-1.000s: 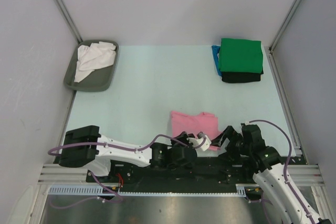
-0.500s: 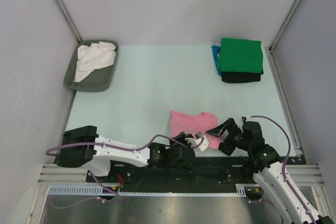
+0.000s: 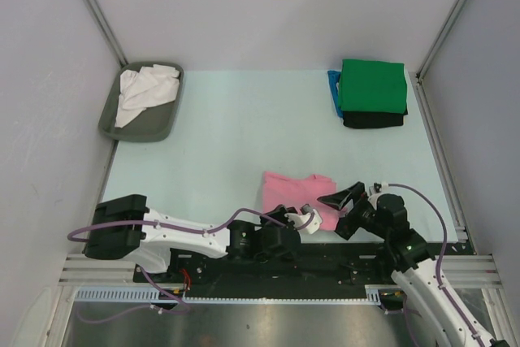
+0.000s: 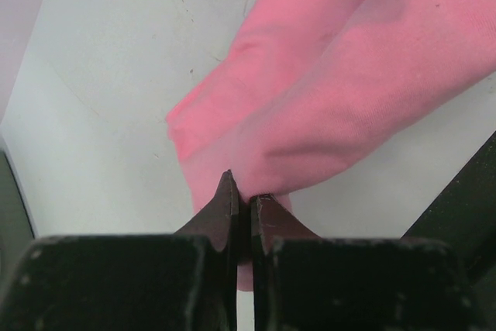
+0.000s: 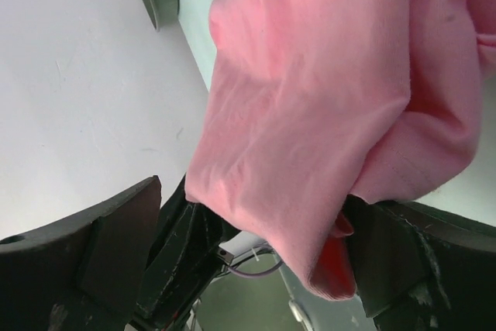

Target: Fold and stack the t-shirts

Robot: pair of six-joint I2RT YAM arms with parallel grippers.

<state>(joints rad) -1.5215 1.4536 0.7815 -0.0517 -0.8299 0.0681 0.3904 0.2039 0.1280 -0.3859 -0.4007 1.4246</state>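
**Folding cell: surfaces, cloth, tools**

1. Walls [image 3: 268,6]: pale grey panels closing the cell at 9, 12 and 3 o'clock, joined by slanting aluminium struts [image 3: 93,6].
2. Table [image 3: 244,127]: pale mint top, matt, with faint scuffs in the left wrist view.
3. Mounting rail [image 3: 244,270]: black plate on aluminium profile along the 6 o'clock edge, carrying both arm bases.
4. Pink t-shirt [image 3: 292,188]: part-folded, at 6 o'clock, its near edge raised off the table.
5. Grey tray [image 3: 110,123]: at 10 o'clock, against the left wall, holding the crumpled white t-shirt [image 3: 145,91].
6. Stack at 1 o'clock: green t-shirt [image 3: 372,85] on top, black t-shirt [image 3: 372,119] beneath, blue t-shirt [image 3: 333,91] showing at the left side.
7. Right gripper [image 3: 345,210]: jaws spread fully, one on each side of the pink fold, gripping nothing.
8. Left gripper [image 3: 307,221]: jaws pinched together on the pink t-shirt's near edge.
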